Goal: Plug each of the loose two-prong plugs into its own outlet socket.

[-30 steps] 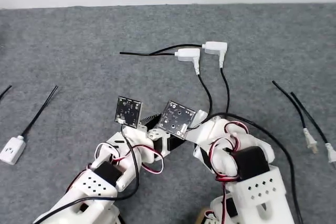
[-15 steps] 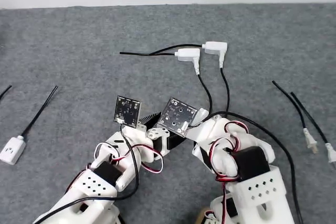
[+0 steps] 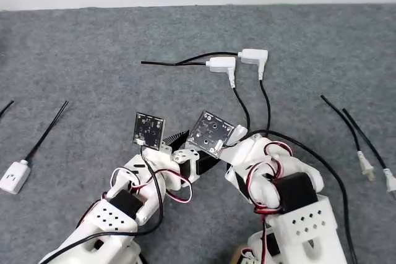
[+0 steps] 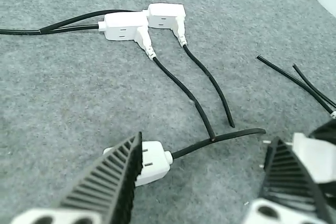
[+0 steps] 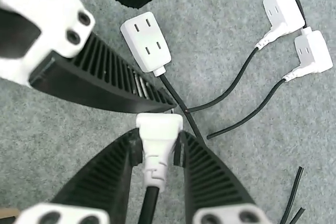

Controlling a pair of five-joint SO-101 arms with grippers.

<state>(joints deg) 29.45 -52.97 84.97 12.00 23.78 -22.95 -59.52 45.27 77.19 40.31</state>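
There's the right claw (image 5: 158, 141) clamped on the two-prong plug (image 5: 157, 127), the left claw (image 4: 205, 142) gaping wide above the loose outlet socket (image 4: 149, 162) mid-tabletop toward the near edge, so a push with prongs off the slots could skid that unheld socket away.

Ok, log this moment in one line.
left end effector: open above socket | right end effector: shut on plug | plug: not yet inserted

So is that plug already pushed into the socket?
No, the plug sits in the right gripper, apart from the outlet socket.
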